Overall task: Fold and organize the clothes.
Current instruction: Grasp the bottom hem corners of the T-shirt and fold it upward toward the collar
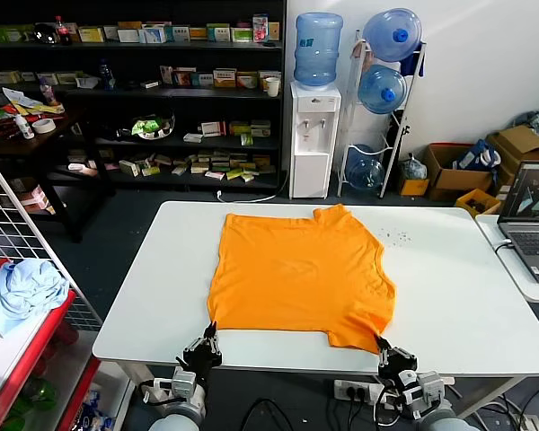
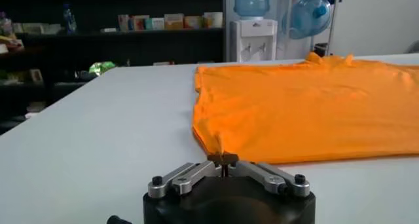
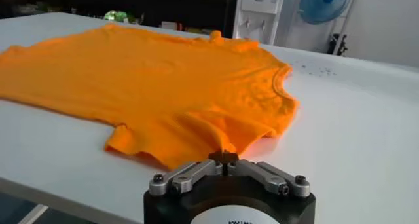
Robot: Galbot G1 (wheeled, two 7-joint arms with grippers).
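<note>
An orange T-shirt is spread flat on the white surface, roughly at its middle, with the collar towards the right and the hem towards the left. A short sleeve is seen at the shirt's near right corner, slightly rumpled.

The left tool is placed at the near left corner of the shirt, close to the front edge of the surface. In the left wrist view the left tool is seen with its fingertips brought together, and a small peak of orange cloth is pinched between them at the hem corner; the rest of the shirt lies flat beyond it.

The right tool is placed at the near right corner, at the sleeve edge. In the right wrist view the right tool is likewise closed, with the fabric edge gathered at its tips, and the shirt stretches away from it across the surface.

A light blue cloth bundle is seen lying on a red rack well apart, on the robot's left. A laptop stands on a second table on the right.
</note>
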